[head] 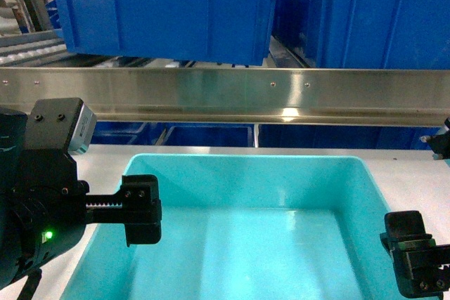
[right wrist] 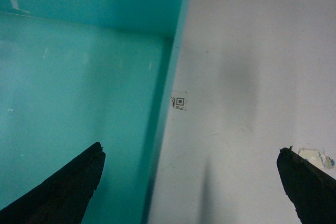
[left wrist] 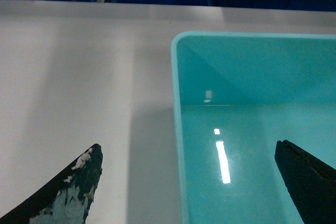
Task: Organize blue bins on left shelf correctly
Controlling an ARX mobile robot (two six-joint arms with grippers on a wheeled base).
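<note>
You see one light turquoise tub (head: 253, 237) sitting on a white table (head: 408, 166) right in front of you. It is smooth inside and has nothing in it. A bright streak of light shines on its floor.

Your left gripper (left wrist: 189, 182) hangs over the left wall of the tub. In the left wrist view its two fingers (left wrist: 73, 192) are spread wide. One finger is outside, over the white table, and the other is inside, over the tub floor. The tub's left rim runs between them. The outside finger has chipped paint on its tip. Nothing is held.

Your right gripper (right wrist: 191, 182) hangs over the right wall of the tub in the same way. Its two fingers (right wrist: 68, 190) are also spread wide, one over the tub floor and one over the table, with the rim between them. Nothing is held there either. You cannot tell if any finger touches the tub.

One small square printed mark (right wrist: 179, 102) sits on the table, just beside the tub's right wall.

Behind the tub, one shiny steel rail (head: 225, 96) of the shelf runs straight across the head view. Above that rail stand two big dark blue bins (head: 162, 12), side by side. Below the rail you can see more dark blue bins (head: 204, 135), but they are partly hidden, so you cannot count them.
</note>
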